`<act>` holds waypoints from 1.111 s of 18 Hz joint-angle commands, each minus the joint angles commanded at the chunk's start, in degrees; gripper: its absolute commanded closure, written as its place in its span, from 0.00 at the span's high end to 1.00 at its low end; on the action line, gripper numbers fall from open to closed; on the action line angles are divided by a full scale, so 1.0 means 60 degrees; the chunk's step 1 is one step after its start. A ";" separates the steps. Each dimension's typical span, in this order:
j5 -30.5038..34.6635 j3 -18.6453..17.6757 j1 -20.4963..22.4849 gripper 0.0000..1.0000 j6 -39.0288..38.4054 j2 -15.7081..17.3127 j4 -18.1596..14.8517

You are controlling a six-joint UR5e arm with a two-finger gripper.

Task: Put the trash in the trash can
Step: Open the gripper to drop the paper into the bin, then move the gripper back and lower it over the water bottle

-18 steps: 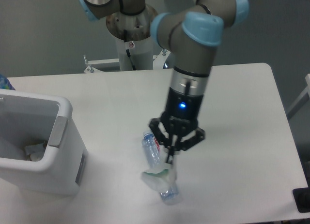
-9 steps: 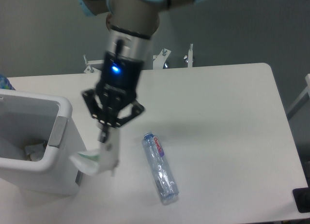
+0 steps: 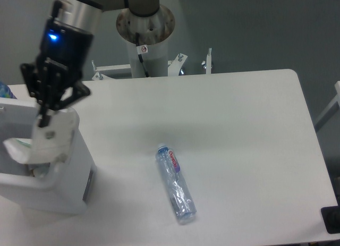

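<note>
My gripper (image 3: 43, 120) is shut on the crumpled white translucent wrapper (image 3: 45, 143) and holds it over the open top of the white trash can (image 3: 74, 195) at the left edge of the table. The wrapper hangs partly inside the can's rim. The crushed clear plastic bottle (image 3: 176, 184) with a red-lettered label lies flat on the white table (image 3: 239, 129), right of the can, well apart from my gripper.
The arm's grey base column (image 3: 144, 33) stands behind the table's far edge. A dark object (image 3: 331, 219) sits at the table's lower right corner. A bit of blue shows at the far left (image 3: 3, 90).
My gripper has raised the wrapper higher and carried it left across the table, from beside the bottle to above the trash can. The bottle has stayed put.
</note>
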 joint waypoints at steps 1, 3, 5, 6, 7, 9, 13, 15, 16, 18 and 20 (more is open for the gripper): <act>-0.0015 -0.0015 -0.0103 0.00 0.0000 -0.0029 0.0000; -0.0029 -0.0088 -0.0308 0.26 0.0015 -0.0088 0.0015; -0.0073 -0.0147 -0.0338 0.69 0.0102 -0.0190 0.0015; -0.0073 -0.0132 -0.0338 0.83 0.0088 -0.0249 0.0015; -0.0073 -0.0132 -0.0338 0.89 0.0103 -0.0307 0.0029; -0.0073 -0.0030 -0.0324 0.94 0.0103 -0.0381 0.0029; -0.0088 0.0044 0.0260 0.94 0.0000 -0.0366 0.0044; -0.0102 0.0029 0.0816 0.94 -0.0058 -0.0396 0.0044; -0.0132 0.0044 0.1109 0.94 -0.0073 -0.0425 0.0029; -0.0263 0.0029 0.1797 0.95 -0.0058 -0.0600 0.0029; -0.0439 0.0029 0.2500 0.95 -0.0058 -0.0863 0.0029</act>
